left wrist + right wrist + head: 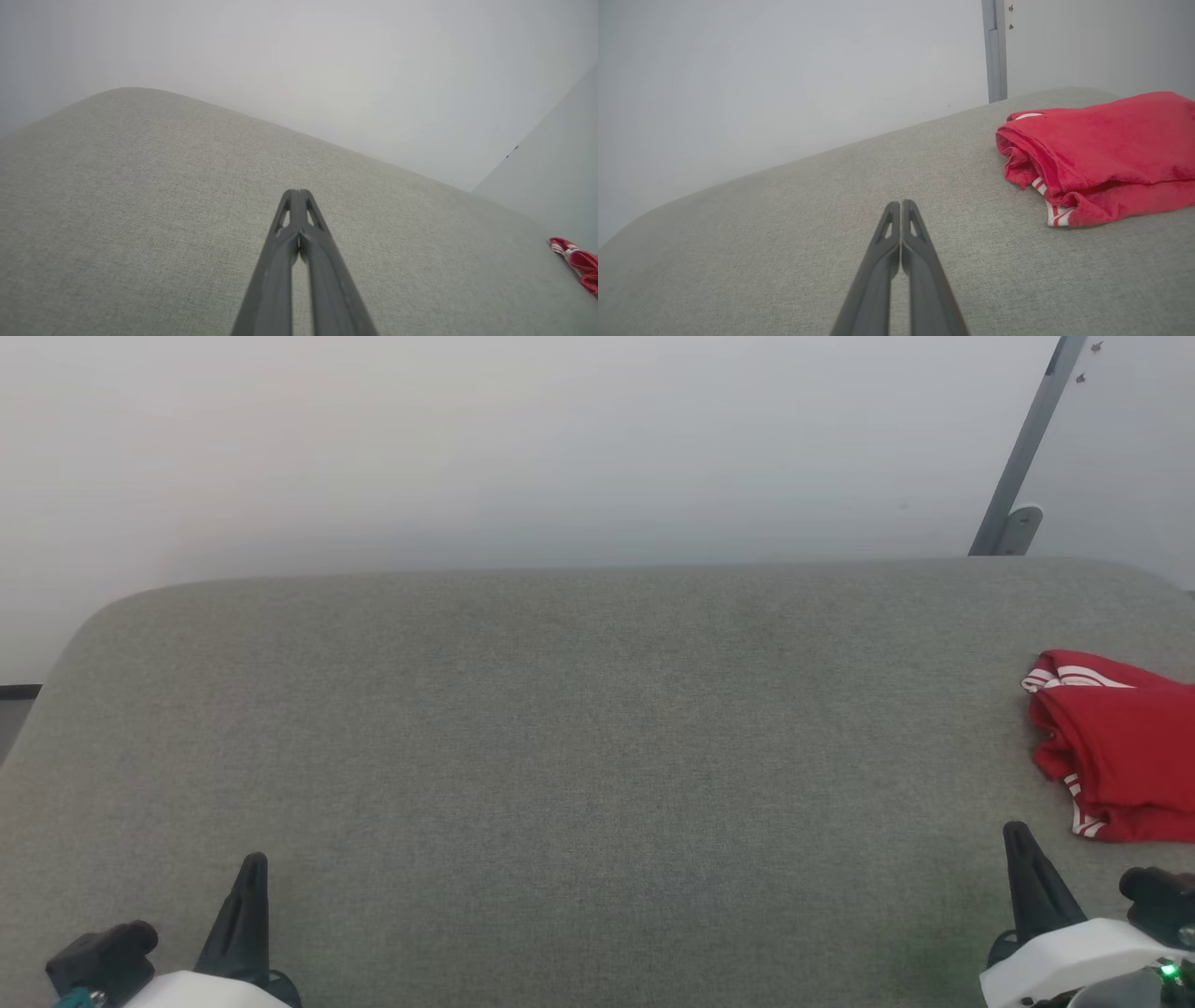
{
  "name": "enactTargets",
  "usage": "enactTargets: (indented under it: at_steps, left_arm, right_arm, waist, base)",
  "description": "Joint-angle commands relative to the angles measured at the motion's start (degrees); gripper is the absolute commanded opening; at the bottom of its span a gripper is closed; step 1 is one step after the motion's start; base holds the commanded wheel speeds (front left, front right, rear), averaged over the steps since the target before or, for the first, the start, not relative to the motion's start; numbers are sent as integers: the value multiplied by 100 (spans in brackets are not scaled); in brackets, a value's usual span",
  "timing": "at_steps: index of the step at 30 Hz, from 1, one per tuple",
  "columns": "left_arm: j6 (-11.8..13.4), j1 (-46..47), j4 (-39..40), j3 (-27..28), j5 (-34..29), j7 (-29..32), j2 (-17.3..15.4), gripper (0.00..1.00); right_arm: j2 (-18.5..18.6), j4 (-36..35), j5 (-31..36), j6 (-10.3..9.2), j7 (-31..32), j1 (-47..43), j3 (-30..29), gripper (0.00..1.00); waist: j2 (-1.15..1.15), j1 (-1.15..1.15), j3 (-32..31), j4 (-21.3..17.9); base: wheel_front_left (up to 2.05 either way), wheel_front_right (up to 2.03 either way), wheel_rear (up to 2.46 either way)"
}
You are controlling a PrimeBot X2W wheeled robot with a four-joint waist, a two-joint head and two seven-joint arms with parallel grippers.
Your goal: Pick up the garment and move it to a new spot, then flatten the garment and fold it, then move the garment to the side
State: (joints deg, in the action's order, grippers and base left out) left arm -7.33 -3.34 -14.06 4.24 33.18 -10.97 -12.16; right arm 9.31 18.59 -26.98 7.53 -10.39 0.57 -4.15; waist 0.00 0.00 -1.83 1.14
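Note:
The garment [1120, 756] is a red jersey with white, red-striped trim, lying folded in a small stack at the right edge of the grey fabric surface [560, 756]. It also lies at the right of the right wrist view as the garment [1101, 149], and as a sliver at the far right of the left wrist view, the garment [577, 261]. My right gripper [1018, 835] is shut and empty, low and just left of the stack. My left gripper [254, 863] sits shut and empty at the lower left, far from the cloth. Both shut pairs of fingers show up close: left gripper [298, 192], right gripper [901, 203].
A pale wall runs behind the surface's far edge. A grey metal bar [1022, 457] leans up at the back right, seen again as the bar [994, 51]. The surface's rounded far-left corner [103, 616] drops off to the floor.

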Motion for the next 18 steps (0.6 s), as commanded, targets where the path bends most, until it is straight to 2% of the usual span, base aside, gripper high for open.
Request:
enactTargets:
  at_steps: [1, 18]
  left_arm:
    - [-3, 165, 87, 56, 204, 38, -31, 0]
    - [-7, 364, 78, 96, 1536, 433, 189, 0]
  right_arm:
    - [22, -120, -206, -1, 50, 181, -38, 0]
    - [-129, -213, -1680, -2, 424, 279, -77, 0]
  waist:
    - [0, 0, 2, -1]
    - [0, 0, 32, -18]
  base:
    - [0, 0, 0]
    - [0, 0, 0]
